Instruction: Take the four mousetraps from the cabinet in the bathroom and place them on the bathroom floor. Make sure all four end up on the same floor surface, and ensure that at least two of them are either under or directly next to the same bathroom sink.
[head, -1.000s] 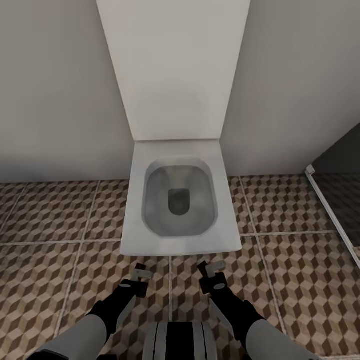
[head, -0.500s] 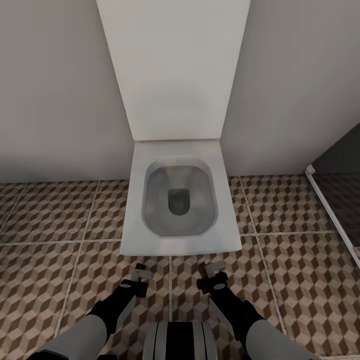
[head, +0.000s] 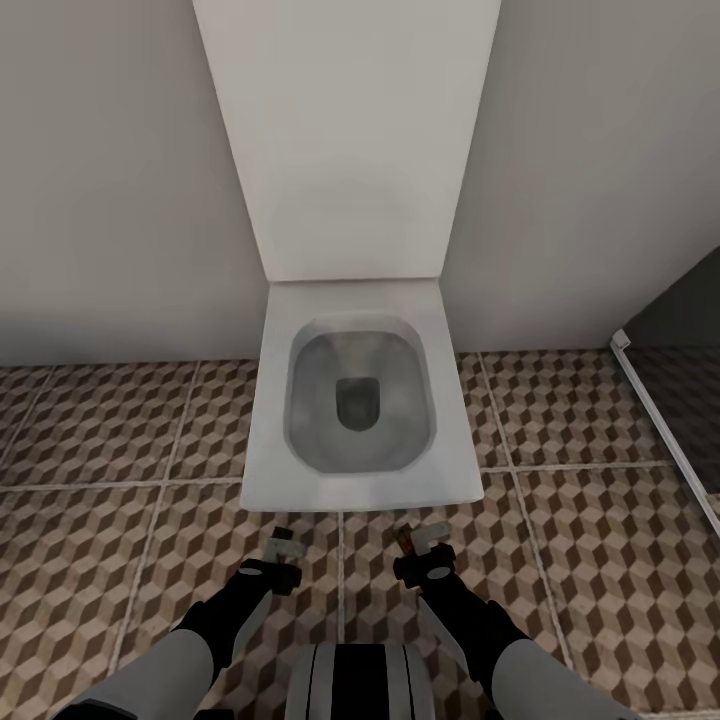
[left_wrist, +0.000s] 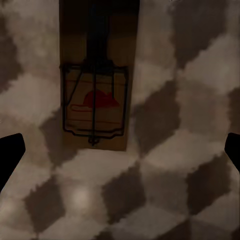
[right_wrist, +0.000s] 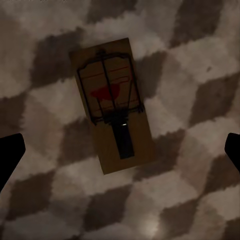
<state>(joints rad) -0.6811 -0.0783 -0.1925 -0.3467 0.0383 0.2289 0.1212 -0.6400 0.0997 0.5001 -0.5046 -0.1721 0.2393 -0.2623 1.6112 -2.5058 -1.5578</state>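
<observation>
White square toilet (head: 360, 400) centre, against wall (head: 110, 170), lid up, grey bowl with dark drain at middle. Tall white panel (head: 345, 130) rising behind toilet, standing out from beige wall, wider at top. At right edge, dark glass enclosure (head: 690, 330) with white frame rail (head: 665, 425) running diagonally from wall toward near right. Enclosure well apart from toilet.

A white toilet (head: 355, 400) blocks the way just beyond both grippers. Bare bathroom floor (head: 100, 560) lies open left and right of it; a dark framed panel (head: 680, 400) closes the far right.
</observation>
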